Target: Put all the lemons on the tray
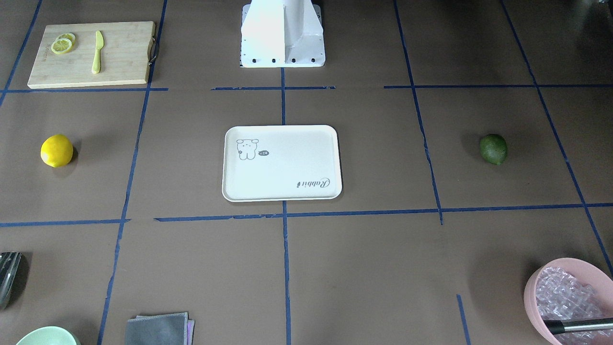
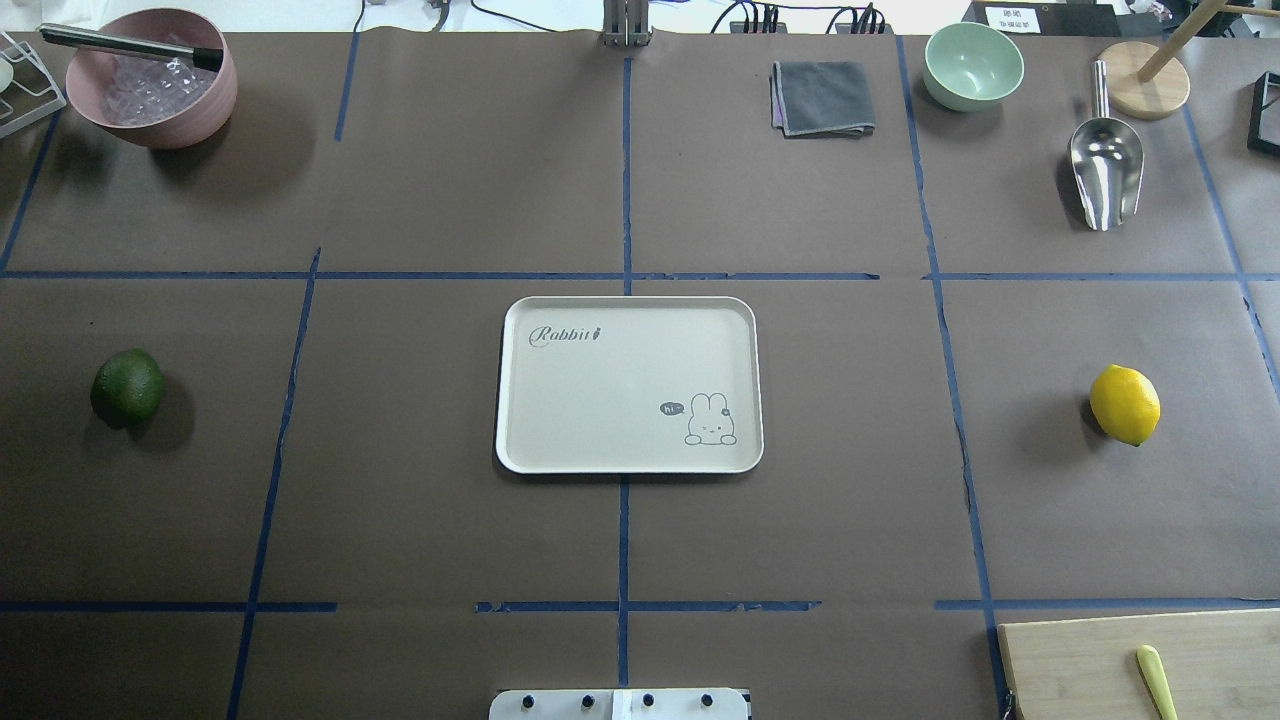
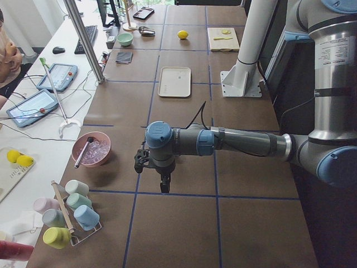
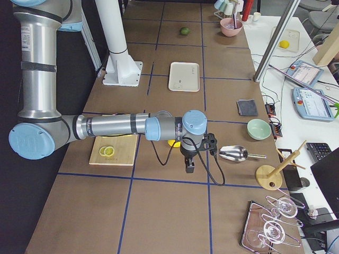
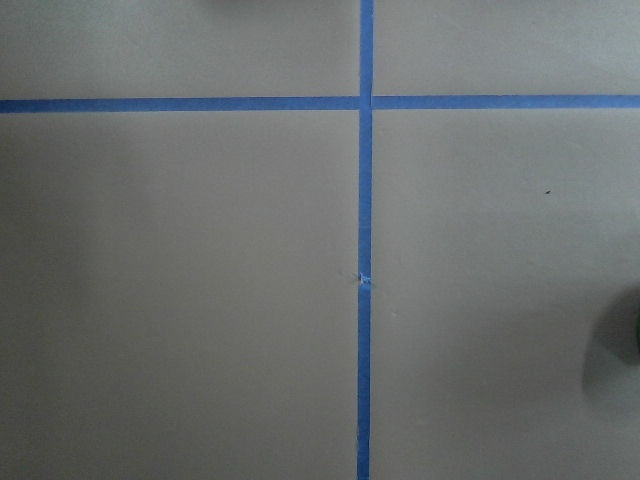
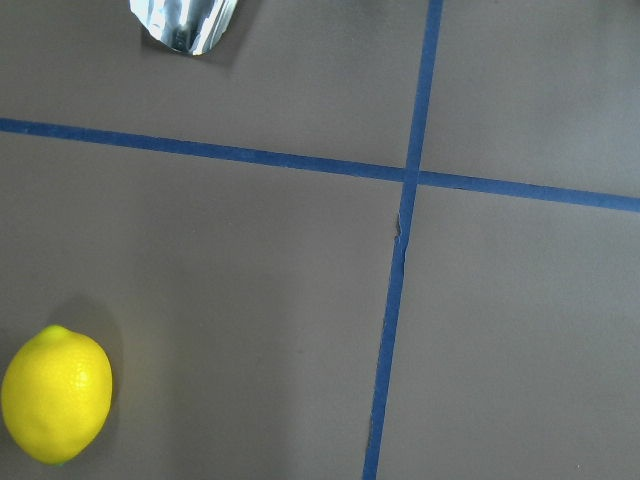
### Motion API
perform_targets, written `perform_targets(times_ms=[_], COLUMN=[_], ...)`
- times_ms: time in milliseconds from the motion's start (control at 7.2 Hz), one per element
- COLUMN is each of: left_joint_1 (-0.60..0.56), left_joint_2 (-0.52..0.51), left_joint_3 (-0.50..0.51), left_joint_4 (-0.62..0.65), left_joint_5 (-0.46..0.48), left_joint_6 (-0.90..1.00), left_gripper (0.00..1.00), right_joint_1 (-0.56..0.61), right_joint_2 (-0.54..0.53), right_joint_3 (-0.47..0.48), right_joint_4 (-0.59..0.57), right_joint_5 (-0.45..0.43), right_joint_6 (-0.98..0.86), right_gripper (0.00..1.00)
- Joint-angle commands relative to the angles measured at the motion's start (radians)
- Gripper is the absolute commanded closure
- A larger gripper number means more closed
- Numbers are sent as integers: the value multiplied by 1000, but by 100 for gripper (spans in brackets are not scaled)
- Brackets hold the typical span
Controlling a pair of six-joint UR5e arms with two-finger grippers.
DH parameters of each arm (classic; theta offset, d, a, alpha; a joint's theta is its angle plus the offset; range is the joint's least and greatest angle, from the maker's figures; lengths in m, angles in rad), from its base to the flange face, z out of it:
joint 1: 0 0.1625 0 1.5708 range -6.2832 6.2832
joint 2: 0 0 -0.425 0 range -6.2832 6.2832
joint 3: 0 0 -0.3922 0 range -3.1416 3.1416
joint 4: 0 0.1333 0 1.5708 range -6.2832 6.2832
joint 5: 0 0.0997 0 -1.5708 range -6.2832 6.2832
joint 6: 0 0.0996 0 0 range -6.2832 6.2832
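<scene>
Brown table w/ blue tape grid. Both arms reach out level, wrists down; left gripper (image 3: 165,187) & right gripper (image 4: 188,168): can't tell if spread or closed. Tray (image 2: 620,380) at ctr reads "Rabbit", "hi~". Yellow lemon (image 2: 1125,404) well apart on robot's right, green lemon (image 2: 127,387) on its left.

left arm (image 3: 240,142): stretched out level, left gripper (image 3: 165,186) pointing down; grip unreadable.
right arm (image 4: 111,126): likewise level, right gripper (image 4: 189,167) pointing down; grip unreadable.
</scene>
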Motion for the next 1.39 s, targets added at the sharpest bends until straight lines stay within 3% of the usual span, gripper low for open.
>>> perform_targets(times_ms=[0,556,833,1250], left_joint_1=[-1,1,1,5], left_joint_2=[29,29,70,69], left_joint_3=[-14,-31,-106,-93], left_joint_4=[-15,0,7,-4], left_joint_5=[7,5,10,10], left_joint_6=[30,24,21,21], left_gripper=[0,0,0,0], right_joint_1=[0,0,0,0], right_joint_2=[-1,-1,-5,-4], right_joint_3=[-2,-14,-17,-17], right_joint_4=[-1,-1,-1,2], right_joint_5=[0,15,26,21], right_joint_6=[0,0,-2,-6], right_gripper=[0,0,0,0])
